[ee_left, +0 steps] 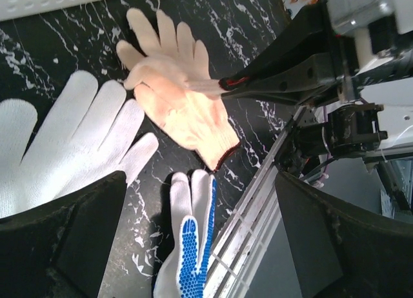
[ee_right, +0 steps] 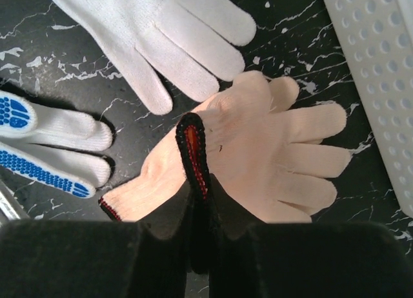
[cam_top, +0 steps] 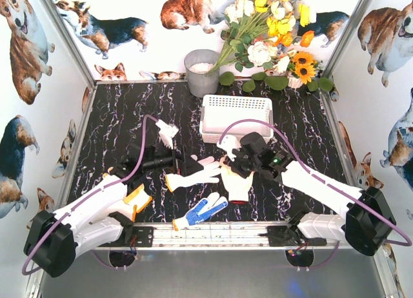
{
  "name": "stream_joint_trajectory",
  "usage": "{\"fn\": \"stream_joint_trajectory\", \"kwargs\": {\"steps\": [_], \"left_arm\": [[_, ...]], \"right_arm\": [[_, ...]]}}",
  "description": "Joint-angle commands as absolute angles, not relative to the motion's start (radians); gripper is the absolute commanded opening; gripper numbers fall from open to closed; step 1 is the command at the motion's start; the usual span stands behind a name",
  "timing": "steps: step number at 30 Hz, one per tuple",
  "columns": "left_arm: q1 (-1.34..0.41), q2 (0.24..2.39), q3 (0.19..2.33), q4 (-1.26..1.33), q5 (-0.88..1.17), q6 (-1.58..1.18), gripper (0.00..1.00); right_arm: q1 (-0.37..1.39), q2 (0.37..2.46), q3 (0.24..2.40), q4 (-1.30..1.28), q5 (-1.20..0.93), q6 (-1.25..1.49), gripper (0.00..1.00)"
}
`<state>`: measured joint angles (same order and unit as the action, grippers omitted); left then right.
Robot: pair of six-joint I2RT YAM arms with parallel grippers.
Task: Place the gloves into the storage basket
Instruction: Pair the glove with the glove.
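**Kid:** What is your right claw doing?

**Robot:** My right claw [ee_right: 195, 191] is shut tight. It pinches the dark cuff of the pale yellow glove [ee_right: 258, 143]. The cuff stands up between my two fingers. The finger end of that glove lies on the bench [cam_top: 129, 117].

**Kid:** Where is that glove from the basket?

**Robot:** It is just beside the storage basket [ee_right: 384, 72], on the side nearest my arms. Its fingers point at the basket's wall with the little holes. They do not touch it.

**Kid:** And your left claw?

**Robot:** My left claw [ee_left: 200, 175] is wide open and holds nothing. It hangs over the gloves, on that same side of the basket. It is a bit further from the basket than my right claw.

**Kid:** Where are the other gloves?

**Robot:** The plain white glove [ee_right: 161, 27] lies flat right next to the yellow one. It is near the basket's corner on my left-arm side. The white glove with blue dots [ee_right: 45, 149] is further from the basket, close to the metal rail [cam_top: 213, 232] by my arm bases. The orange-yellow glove [cam_top: 139, 200] is the furthest from the basket, tucked by my left arm. All four are on the bench, outside the basket.

**Kid:** What is behind the basket?

**Robot:** A grey bucket [cam_top: 202, 71] stands behind it, on my left-arm side. A bunch of flowers [cam_top: 271, 27] leans behind the basket too.
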<state>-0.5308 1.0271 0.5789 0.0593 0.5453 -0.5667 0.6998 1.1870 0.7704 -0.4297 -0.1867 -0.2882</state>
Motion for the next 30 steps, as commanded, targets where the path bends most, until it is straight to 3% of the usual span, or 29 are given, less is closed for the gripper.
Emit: {"fn": "stream_joint_trajectory", "kwargs": {"steps": [1, 8, 14, 21, 30], "left_arm": [[-0.54, 1.033, 0.525, 0.19, 0.562, -0.617, 0.91], [-0.644, 1.13, 0.438, 0.553, 0.463, -0.842, 0.89], [-0.782, 1.304, 0.45, 0.654, 0.334, -0.946, 0.86], [-0.828, 1.462, 0.478, 0.744, 0.313, -1.034, 0.79], [-0.831, 1.503, 0.537, 0.493, 0.206, -1.016, 0.62]], "right_arm": [[0.706, 1.175, 0.798, -0.463, -0.199, -0.206, 0.14], [0.706, 1.082, 0.792, -0.452, -0.211, -0.095, 0.36], [0.701, 0.978, 0.775, -0.429, -0.122, 0.112, 0.73], [0.661, 0.974, 0.773, -0.489, -0.06, 0.516, 0.69], [0.612, 0.931, 0.628, -0.444, 0.016, 0.9, 0.57]]}}
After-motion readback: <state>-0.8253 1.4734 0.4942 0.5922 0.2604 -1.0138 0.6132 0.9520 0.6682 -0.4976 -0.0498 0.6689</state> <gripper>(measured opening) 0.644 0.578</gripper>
